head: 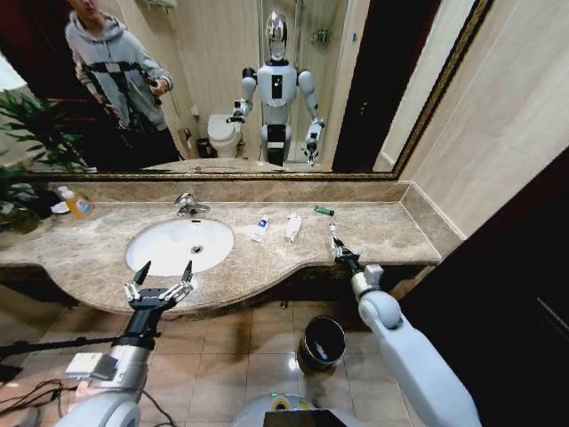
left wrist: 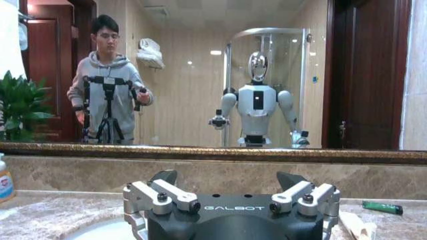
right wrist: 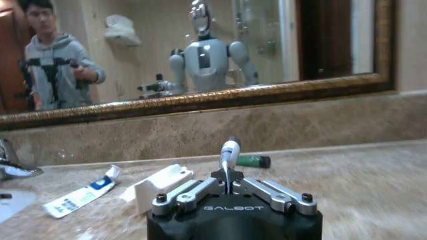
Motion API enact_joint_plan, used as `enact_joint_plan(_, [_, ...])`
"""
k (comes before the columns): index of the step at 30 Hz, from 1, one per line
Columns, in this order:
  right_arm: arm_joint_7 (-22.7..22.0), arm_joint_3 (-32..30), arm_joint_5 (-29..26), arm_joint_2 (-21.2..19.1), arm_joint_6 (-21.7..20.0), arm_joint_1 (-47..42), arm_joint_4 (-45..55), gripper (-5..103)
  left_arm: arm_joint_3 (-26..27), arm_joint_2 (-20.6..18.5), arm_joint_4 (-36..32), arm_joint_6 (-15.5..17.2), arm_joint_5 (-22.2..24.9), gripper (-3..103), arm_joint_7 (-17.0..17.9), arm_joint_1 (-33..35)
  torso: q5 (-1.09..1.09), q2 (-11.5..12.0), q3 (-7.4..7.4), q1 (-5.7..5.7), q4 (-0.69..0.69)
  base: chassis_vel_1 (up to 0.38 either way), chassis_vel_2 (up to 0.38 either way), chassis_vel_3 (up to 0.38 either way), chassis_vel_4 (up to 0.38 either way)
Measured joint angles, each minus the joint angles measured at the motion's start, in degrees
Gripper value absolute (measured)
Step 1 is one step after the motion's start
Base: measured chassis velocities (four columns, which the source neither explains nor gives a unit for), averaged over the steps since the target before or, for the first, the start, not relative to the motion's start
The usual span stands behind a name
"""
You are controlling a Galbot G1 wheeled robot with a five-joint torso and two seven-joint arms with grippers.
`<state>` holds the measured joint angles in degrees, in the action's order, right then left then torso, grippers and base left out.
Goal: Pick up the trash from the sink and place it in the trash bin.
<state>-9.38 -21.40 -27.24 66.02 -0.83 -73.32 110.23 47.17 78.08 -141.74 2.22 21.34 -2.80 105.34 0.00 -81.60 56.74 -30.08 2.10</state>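
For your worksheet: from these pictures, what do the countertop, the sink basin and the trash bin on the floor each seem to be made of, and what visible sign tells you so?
Countertop: likely polished marble or similar stone, beige-brown and mottled with veins.
Sink: probably glazed ceramic, smooth glossy white.
Trash bin: apparently dark metal, its shiny rim catching light, with a black inside.

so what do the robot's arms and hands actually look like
Both arms have smooth light-grey shells. The left hand has a black body, silver linkages and pointed black fingers, with loose cables alongside its forearm. The right hand has the same build. White GALBOT lettering marks each black hand body.
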Motion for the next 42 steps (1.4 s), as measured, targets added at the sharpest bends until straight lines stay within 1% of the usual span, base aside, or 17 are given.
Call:
enact_joint_plan(2, [-0.2, -0.5, 0.4, 0.6, 0.6, -1.4, 0.7, 1, 0.0, 0.0, 0.0, 0.0, 0.0, 100, 0.0, 0.0, 0.0, 0.0, 0.0, 0.0, 0.01, 0.0, 0.0, 0.0, 0.0])
enact_joint_plan(5, [-1.3, -1.7, 2.0, 2.5, 3.4, -7.1, 2.8, 1, 0.0, 0.0, 0.0, 0.0, 0.0, 100, 0.0, 0.0, 0.0, 0.0, 0.0, 0.0, 0.01, 0.0, 0.0, 0.0, 0.0])
enact_joint_plan(7, [-1.4, -1.7, 2.1, 2.6, 3.6, -7.6, 2.9, 1, 0.0, 0.0, 0.0, 0.0, 0.0, 100, 0.0, 0.0, 0.0, 0.0, -0.01, 0.0, 0.01, 0.0, 0.0, 0.0, 0.0])
enact_joint_plan(8, [-1.7, -2.0, 3.7, 3.6, 5.7, -11.8, 3.0, 1, 0.0, 0.0, 0.0, 0.0, 0.0, 100, 0.0, 0.0, 0.0, 0.0, 0.0, 0.0, 0.01, 0.0, 0.0, 0.0, 0.0])
enact_joint_plan(12, [-1.7, -3.0, 4.3, 5.9, 8.6, -18.5, 0.0, 0, 0.0, 0.0, 0.0, 0.0, 0.0, 100, 0.0, 0.0, 0.0, 0.0, -0.01, 0.0, 0.01, 0.0, 0.0, 0.0, 0.0])
enact_joint_plan(14, [-1.5, -2.8, 4.5, 6.0, 9.6, -19.5, -1.6, 0, 0.0, 0.0, 0.0, 0.0, 0.0, 100, 0.0, 0.0, -0.01, 0.0, -0.01, 0.01, 0.0, 0.0, 0.0, 0.0, 0.0])
enact_joint_plan(17, [-1.1, -1.8, 7.7, 6.9, 12.4, -19.6, -9.4, 0, 0.0, 0.0, 0.0, 0.0, 0.0, 100, 0.0, 0.0, 0.0, 0.0, 0.0, 0.01, 0.01, 0.0, 0.0, 0.0, 0.0])
enact_joint_plan(18, [-1.1, -1.8, 7.7, 6.9, 12.4, -19.6, -9.4, 0, 0.0, 0.0, 0.0, 0.0, 0.0, 100, 0.0, 0.0, 0.0, 0.0, 0.0, 0.01, 0.01, 0.0, 0.0, 0.0, 0.0])
enact_joint_plan(20, [-0.1, -0.9, 11.4, 8.0, 15.0, -18.3, -17.2, 0, 0.0, 0.0, 0.0, 0.0, 0.0, 100, 0.0, 0.0, 0.0, 0.0, 0.0, 0.0, 0.01, 0.0, 0.0, 0.0, 0.0])
enact_joint_plan(22, [0.8, 0.1, 13.3, 8.9, 16.2, -17.3, -23.5, 0, 0.0, 0.0, 0.0, 0.0, 0.0, 100, 0.0, 0.0, 0.0, 0.0, 0.0, 0.0, 0.01, 0.0, 0.0, 0.0, 0.0])
enact_joint_plan(24, [1.2, 0.3, 13.9, 9.3, 16.5, -17.0, -25.4, 0, 0.0, 0.0, 0.0, 0.0, 0.0, 100, 0.0, 0.0, 0.01, 0.0, 0.0, 0.0, 0.02, 0.0, 0.0, 0.0, 0.0])
enact_joint_plan(27, [5.7, 1.2, 15.9, 10.4, 16.9, -14.6, -35.4, 0, 0.0, 0.0, 0.0, 0.0, 0.0, 100, 0.0, 0.0, 0.0, 0.0, 0.0, 0.0, 0.01, 0.0, 0.0, 0.0, 0.0])
enact_joint_plan(29, [6.4, 1.7, 16.0, 10.5, 16.6, -13.9, -37.5, 0, 0.0, 0.0, 0.0, 0.0, 0.0, 100, 0.0, 0.0, -0.02, 0.0, 0.0, 0.0, 0.01, 0.0, 0.0, 0.0, 0.0])
enact_joint_plan(30, [7.2, 2.3, 16.9, 11.3, 16.1, -11.9, -42.9, 0, 0.0, 0.0, 0.0, 0.0, 0.0, 100, 0.0, 0.0, 0.0, 0.0, 0.0, 0.0, 0.01, 0.0, 0.0, 0.0, 0.0])
enact_joint_plan(32, [7.4, 2.4, 17.3, 11.6, 16.0, -11.1, -44.7, 0, 0.0, 0.0, 0.0, 0.0, 0.0, 100, 0.0, 0.0, 0.01, 0.0, 0.0, 0.0, 0.01, 0.0, 0.0, 0.0, 0.0])
enact_joint_plan(33, [7.9, 2.6, 18.2, 12.3, 15.3, -8.6, -49.9, 0, 0.0, 0.0, 0.0, 0.0, 0.0, 100, 0.0, 0.0, 0.0, 0.0, 0.0, 0.0, 0.01, 0.0, 0.0, 0.0, 0.0])
enact_joint_plan(42, [8.8, 2.6, 20.4, 14.4, 13.1, -1.0, -58.9, 0, 0.0, 0.0, 0.0, 0.0, 0.0, 100, 0.0, 0.0, 0.0, 0.0, 0.0, 0.0, 0.01, 0.0, 0.0, 0.0, 0.0])
